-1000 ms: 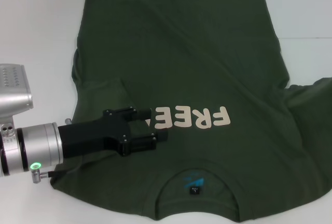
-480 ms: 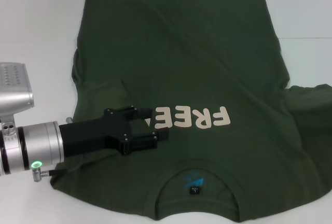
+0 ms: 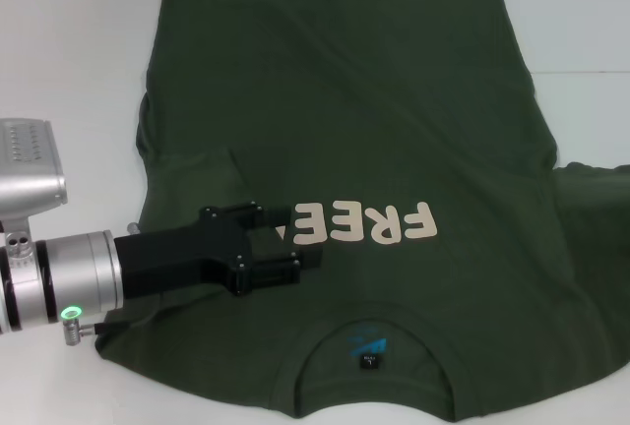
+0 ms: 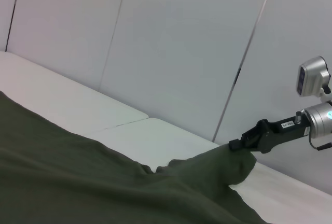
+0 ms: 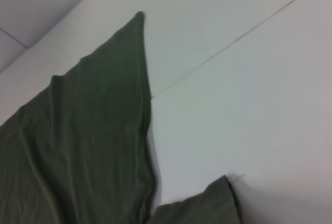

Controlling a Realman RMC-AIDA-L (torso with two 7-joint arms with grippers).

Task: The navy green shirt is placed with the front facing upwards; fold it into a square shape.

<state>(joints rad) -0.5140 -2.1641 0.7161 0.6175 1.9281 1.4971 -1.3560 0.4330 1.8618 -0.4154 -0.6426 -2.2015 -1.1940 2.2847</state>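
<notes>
Left sleeve is lying folded in; left end effector (image 3: 300, 240) is hovering open over the shirt (image 3: 394, 130), right end effector (image 4: 239, 144) is gripping the other sleeve.

Shirt: the navy green shirt (image 3: 345, 120) is a soft matt cloth, with shallow wrinkles and a ribbed neck band.
Lettering: the "FREE" print (image 3: 364, 223) is pale, flat and smooth, not shiny.
Neck label (image 3: 368, 356): small dark woven cloth with blue print.
Left gripper (image 3: 300, 242): matt black plastic fingers with small screws; behind them is a wrist ring (image 3: 79, 282) of brushed silver metal with a soft gloss.
Right gripper (image 4: 238, 144): the same black matt body and silver metal.
Table (image 3: 69, 51): white, smooth, matt surface.
</notes>
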